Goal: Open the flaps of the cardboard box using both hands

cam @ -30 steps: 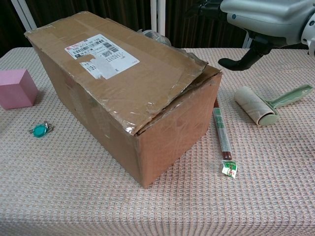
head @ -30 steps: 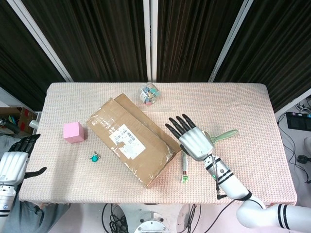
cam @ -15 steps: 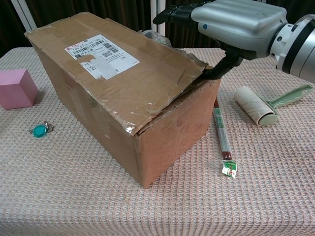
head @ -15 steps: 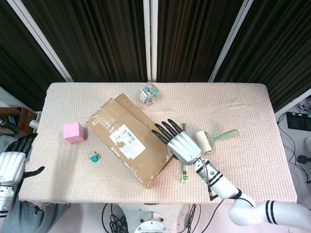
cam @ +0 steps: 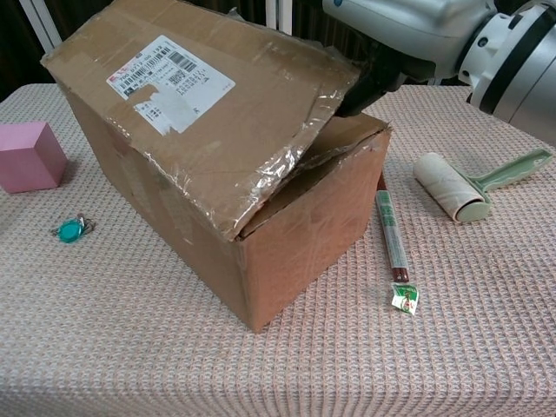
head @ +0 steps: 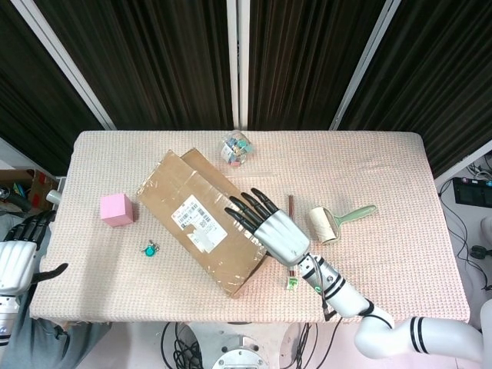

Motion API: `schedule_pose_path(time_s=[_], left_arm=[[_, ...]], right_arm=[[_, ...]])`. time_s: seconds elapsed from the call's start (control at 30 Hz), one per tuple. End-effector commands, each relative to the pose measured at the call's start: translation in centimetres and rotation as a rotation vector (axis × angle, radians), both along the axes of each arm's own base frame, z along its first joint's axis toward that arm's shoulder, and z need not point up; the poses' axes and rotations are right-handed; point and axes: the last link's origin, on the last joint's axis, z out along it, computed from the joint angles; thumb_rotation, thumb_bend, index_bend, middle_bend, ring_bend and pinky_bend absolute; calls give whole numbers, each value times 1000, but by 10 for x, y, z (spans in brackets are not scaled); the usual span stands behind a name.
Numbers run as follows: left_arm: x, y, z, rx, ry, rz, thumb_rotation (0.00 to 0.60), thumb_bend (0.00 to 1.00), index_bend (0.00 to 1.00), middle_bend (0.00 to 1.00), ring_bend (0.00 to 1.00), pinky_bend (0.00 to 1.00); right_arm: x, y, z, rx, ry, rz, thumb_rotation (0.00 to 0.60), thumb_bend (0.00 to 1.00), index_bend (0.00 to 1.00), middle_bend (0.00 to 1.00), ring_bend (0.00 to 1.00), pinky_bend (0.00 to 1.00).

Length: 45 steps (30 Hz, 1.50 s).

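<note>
The taped cardboard box (head: 192,223) lies slantwise at the table's middle. In the chest view its body (cam: 295,234) stands low while the labelled top flap (cam: 200,113) is tilted up along its right edge. My right hand (head: 278,234) reaches over that edge, with fingers spread on top of the flap. Its dark thumb (cam: 363,82) is hooked beneath the flap, so the flap is pinched and lifted. My left hand (head: 19,257) hangs off the table's left side, open and apart from the box.
A pink cube (head: 117,209) and a teal key tag (head: 149,248) lie left of the box. To its right are a red stick (cam: 391,234) and a green lint roller (cam: 460,191). A clear jar of small items sits behind the box.
My right hand has moved left onto the box, its thumb has gone under the flap's right edge, and the flap has risen. The left hand has barely shifted.
</note>
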Motion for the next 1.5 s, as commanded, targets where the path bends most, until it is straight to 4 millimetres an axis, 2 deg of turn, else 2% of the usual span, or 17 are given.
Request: schedule_pose_path(time_s=[0.03,0.37,0.73,0.83,0.9,0.97,1.13,1.3,1.43,1.5], left_arm=[[0,0,0,2,-1,-3,568,0,69,99,129,231],[3,-2,4,21,2,-23,565,0,69,100,129,231],[-3,-5,7,32,-1,-4,566,0,70,99,129,231],[-5,-5,8,35,-3,-1,567,0,70,100,129,231],[-5,-6,9,40,-2,-1,567,0,71,100,129,231],[-6,-6,11,46,-2,-2,568,0,70,100,129,231],[-8,-8,15,56,2,4,570,0,70,99,129,231],[-10,-8,19,62,1,7,581,0,70,100,129,231],[-8,-5,20,66,-1,-5,598,0,70,99,129,231],[-2,1,20,65,-3,-32,600,0,70,99,129,231]], right_arm=[[13,3,0,-4,-68,44,600,304,0,0,0,0],[59,24,-8,-14,-218,195,600,304,0,0,0,0],[89,37,-26,37,-249,279,600,296,0,0,0,0],[97,43,-33,58,-248,310,600,211,0,0,0,0],[103,49,-38,75,-253,334,600,89,0,0,0,0],[106,53,-42,76,-250,358,600,48,0,0,0,0],[105,55,-46,58,-255,376,600,43,0,0,0,0],[96,46,-36,-15,-271,359,600,44,0,0,0,0],[74,33,-20,-107,-247,309,600,91,0,0,0,0],[56,26,-7,-153,-239,262,600,101,0,0,0,0]])
